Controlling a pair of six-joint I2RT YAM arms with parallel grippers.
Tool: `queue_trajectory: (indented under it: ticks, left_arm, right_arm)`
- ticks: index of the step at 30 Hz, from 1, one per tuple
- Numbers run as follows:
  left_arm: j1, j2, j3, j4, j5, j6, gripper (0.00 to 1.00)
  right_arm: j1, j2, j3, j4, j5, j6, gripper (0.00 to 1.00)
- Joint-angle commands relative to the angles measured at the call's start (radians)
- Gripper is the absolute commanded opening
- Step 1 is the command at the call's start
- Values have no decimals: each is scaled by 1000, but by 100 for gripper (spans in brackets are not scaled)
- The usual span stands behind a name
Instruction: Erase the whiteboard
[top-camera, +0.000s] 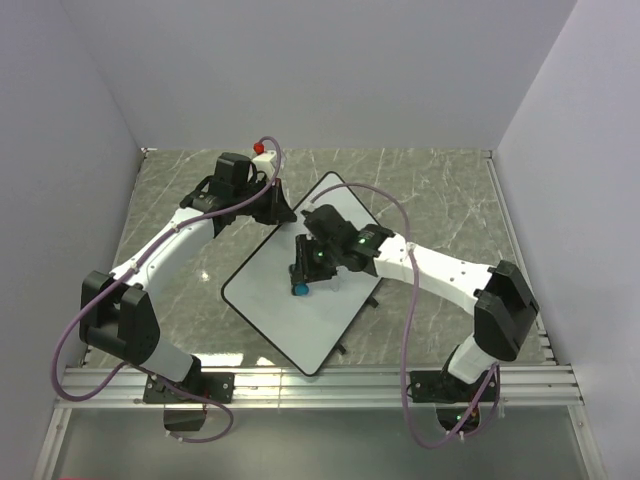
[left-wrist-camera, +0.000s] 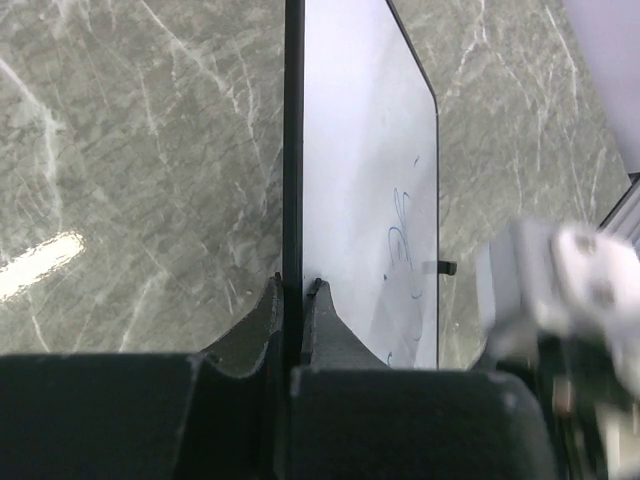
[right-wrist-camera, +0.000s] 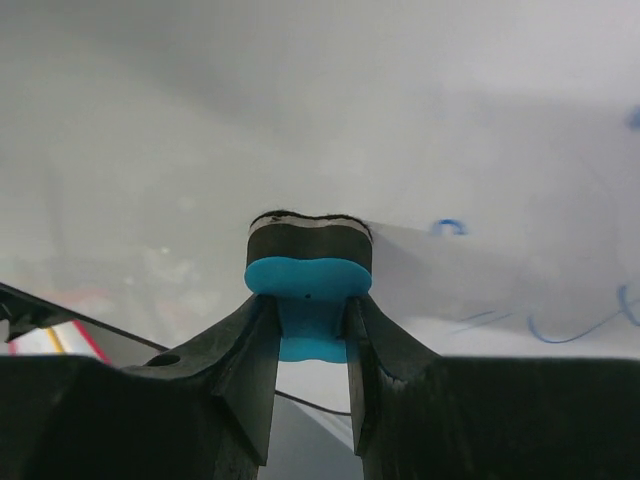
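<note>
Board: the whiteboard (top-camera: 285, 325) lies askew on the middle of the table (top-camera: 440, 200), between the two arms.
Left gripper (left-wrist-camera: 297, 288): closed narrow on the board's black rim at its far-left edge.
Right gripper (right-wrist-camera: 310, 315): clamped on the blue eraser (right-wrist-camera: 308, 262), felt face against the white surface.
Left to wipe: blue marks (right-wrist-camera: 570, 325) near the eraser.
Risk: a hard sideways stroke could drag the board out of the left grip. A tilted eraser could skip marks or twist loose.

No legible text, only unreadable blue scribbles (left-wrist-camera: 396, 235) on the whiteboard (top-camera: 290, 320)
</note>
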Motion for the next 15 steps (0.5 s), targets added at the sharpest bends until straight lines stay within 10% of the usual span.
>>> queue_trajectory:
  ticks: [1, 15]
  left_arm:
    - [-15, -20, 13, -53, -25, 61, 0]
    - [-15, -3, 19, -46, -20, 58, 0]
  right_arm:
    - [-113, 10, -132, 133, 46, 49, 0]
    - [-209, -96, -420, 231, 22, 112, 0]
